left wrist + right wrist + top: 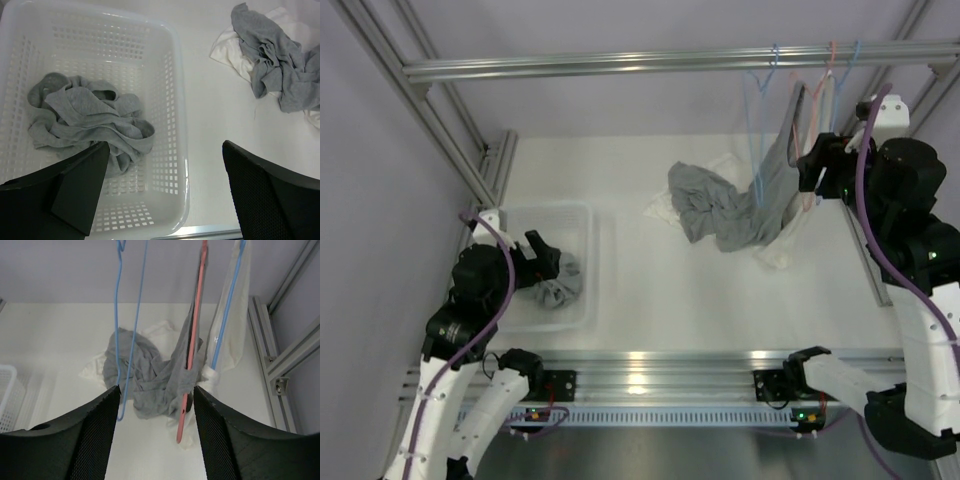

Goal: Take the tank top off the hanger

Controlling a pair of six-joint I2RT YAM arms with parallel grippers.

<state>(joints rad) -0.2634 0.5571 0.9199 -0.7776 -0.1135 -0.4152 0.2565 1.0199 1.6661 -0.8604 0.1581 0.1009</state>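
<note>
The right pincer point(156, 388) stands part-way apart at the hangers, its fingers point(95, 430) on either side of the lower end of a pink plastic hanger point(196, 315) and the grey tank top point(172, 370) draped on it. Whether either finger touches cloth or hanger cannot be made out. The tank top hangs over the desk's far right corner, and its lower part runs down into a crumpled grey heap point(705, 205); where one garment ends and the next begins is hard to tell. A white cloth point(225, 50) shows partly from under that heap.

The left pincer point(164, 145) is spread wide and holds nothing, hovering over a white perforated plastic basket point(175, 100) near the left edge of the white desk point(650, 290). A bundled grey garment point(85, 120) lies in the basket.

Beside the pink hanger, a bare blue wire hanger point(118, 315) and a second blue hanger point(230, 297) carrying a white garment point(237, 335) hang from the aluminium rail point(620, 62), crowding the tank top on both sides.
</note>
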